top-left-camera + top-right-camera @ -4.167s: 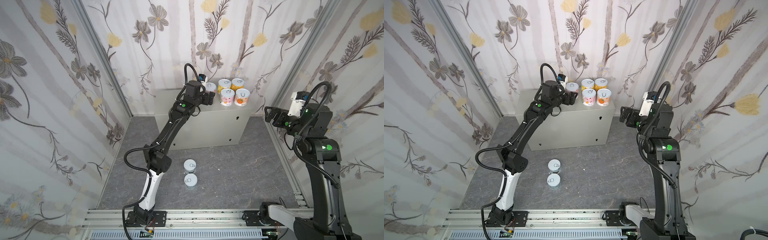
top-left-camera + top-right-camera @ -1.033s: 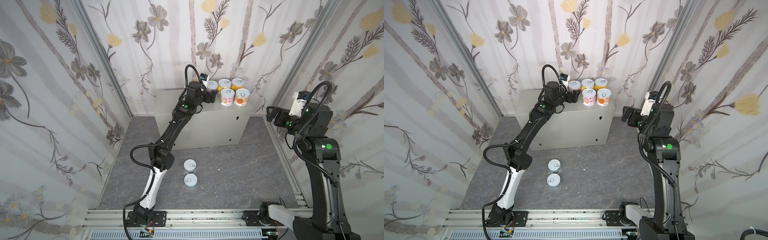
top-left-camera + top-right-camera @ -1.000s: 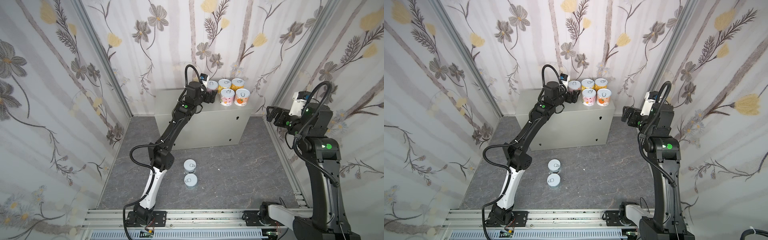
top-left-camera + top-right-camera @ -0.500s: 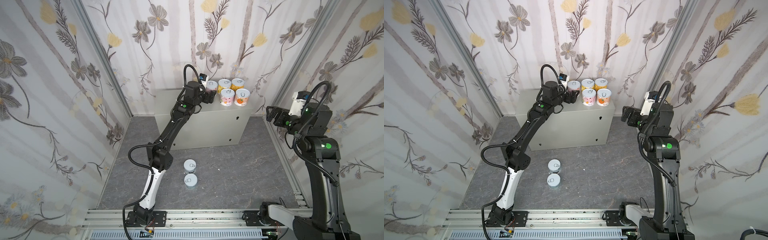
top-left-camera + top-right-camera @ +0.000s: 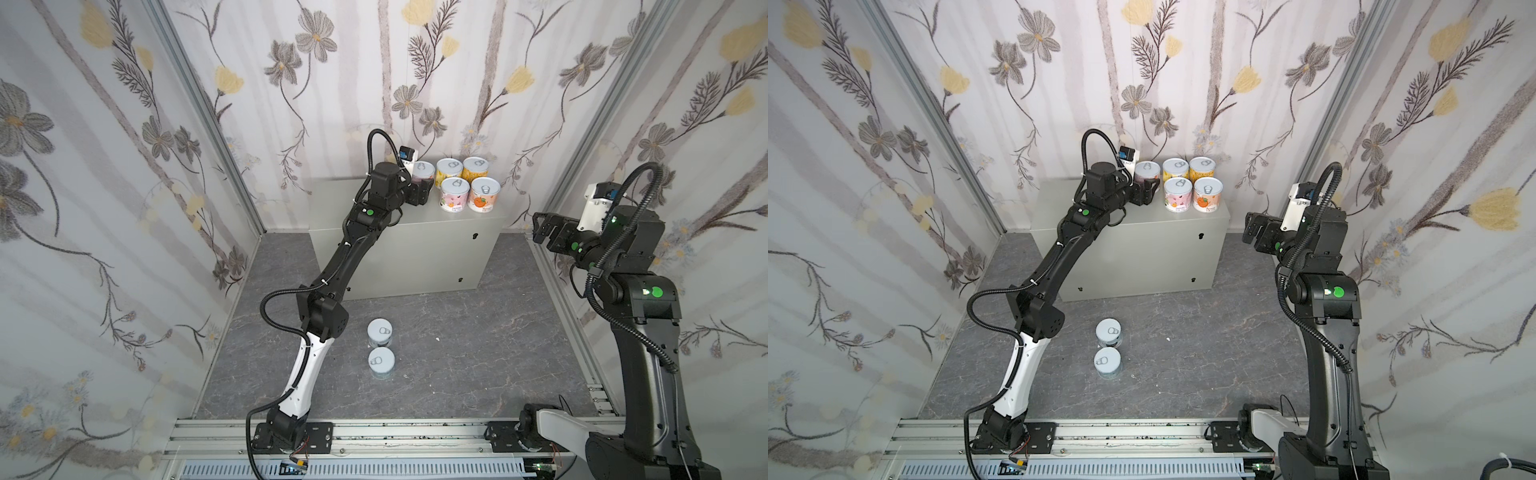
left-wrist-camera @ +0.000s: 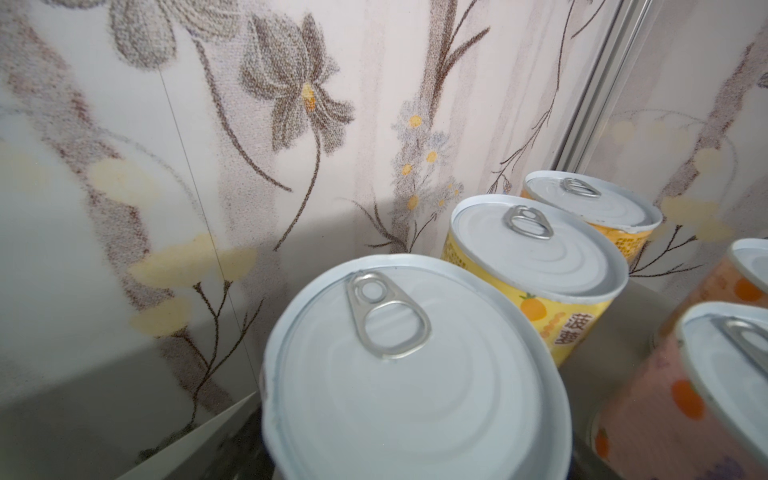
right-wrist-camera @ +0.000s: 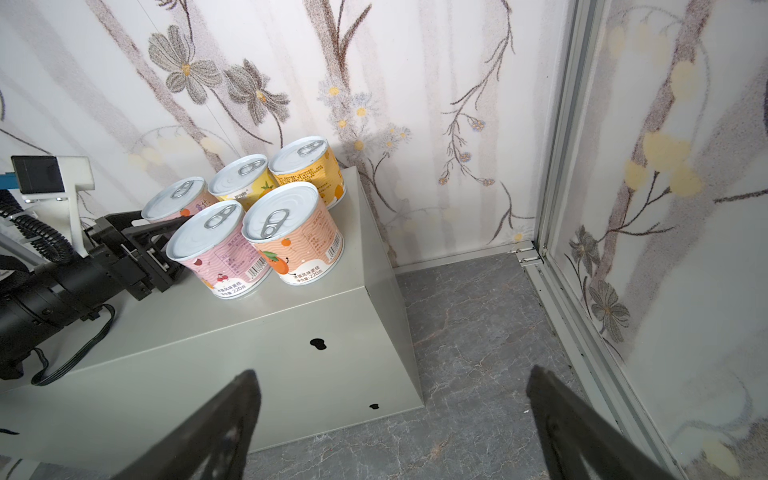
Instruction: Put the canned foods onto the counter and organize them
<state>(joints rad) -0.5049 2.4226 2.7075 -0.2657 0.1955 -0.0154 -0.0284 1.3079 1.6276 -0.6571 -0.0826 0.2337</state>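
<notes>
We see five of the canned foods standing upright on the flat top of the desk point(image 5: 415, 249), bunched at its far right corner against the flowered wall. Two more stand upright on the dark marbled floor point(image 5: 457, 357) in front of it, the farther floor tin point(image 5: 380, 330) just behind the nearer floor tin point(image 5: 380, 361), beside the left arm's elbow. On the desk the back row holds a pink tin point(image 5: 423, 171), a yellow tin point(image 5: 449, 168) and an orange-yellow tin point(image 5: 475, 166) side by side. The front row holds a pale pink tin point(image 5: 455, 195) and a peach tin point(image 5: 483, 193) with an orange fruit on its label, the two close together. The left fingers point(image 7: 158, 226) reach in low over the desk top and flank the pink tin at the left end of the back row, one finger along its near side and the other hidden behind it; we cannot tell whether they press on it or stand just clear. In the left wrist view that tin's lid point(image 6: 407, 374) fills the lower middle, its pull tab lying flat. The right fingers point(image 7: 224, 415) hang in the air off the right end of the desk, spread wide with nothing between them, well apart from every tin.
</notes>
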